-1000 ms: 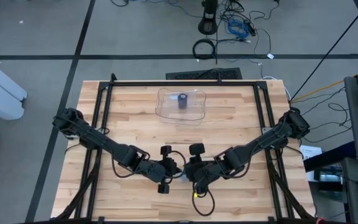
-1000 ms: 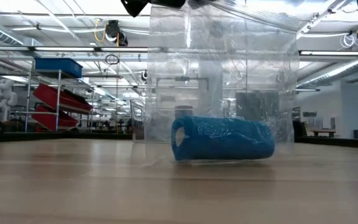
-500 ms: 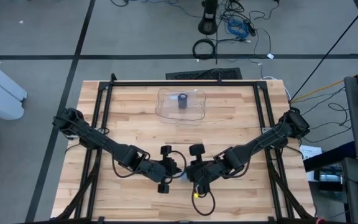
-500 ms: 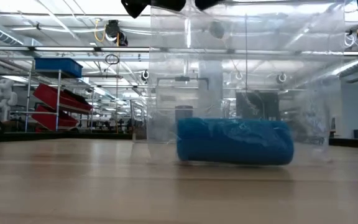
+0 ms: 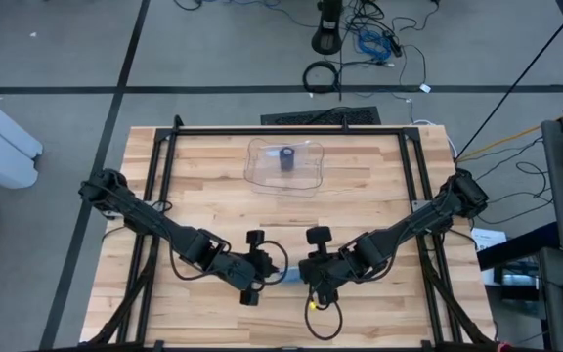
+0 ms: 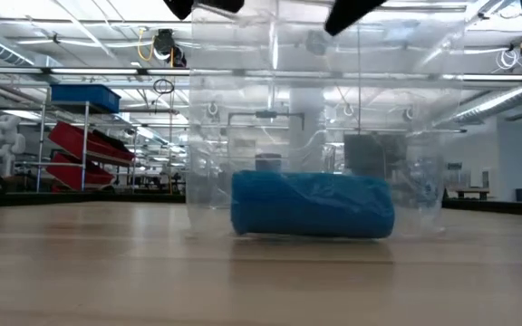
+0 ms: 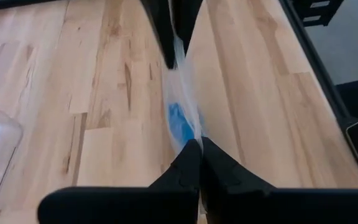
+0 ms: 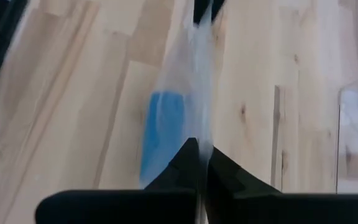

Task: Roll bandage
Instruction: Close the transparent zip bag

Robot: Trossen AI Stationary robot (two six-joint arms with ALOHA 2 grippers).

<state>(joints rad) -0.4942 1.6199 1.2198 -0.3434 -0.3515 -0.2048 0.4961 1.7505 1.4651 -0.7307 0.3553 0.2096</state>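
Since a second ago my right gripper [image 8: 197,149] has closed onto the clear plastic bag [image 6: 315,136], and the bag has shifted a little sideways in the low view, its blue bandage roll [image 6: 313,206] going with it. I now see both claws pressed together on the bag's top edge: the left gripper [image 7: 196,149] pinches one end and the right pinches the other, with the film stretched between them near the front of the light wooden table [image 5: 360,186].

I count one blue roll, lying on its side inside the bag and hanging just above the tabletop. I count one clear plastic tray [image 5: 285,164] well apart at the far side of the table, with one small dark cylinder [image 5: 286,158] standing in it. Two arms, both at work.
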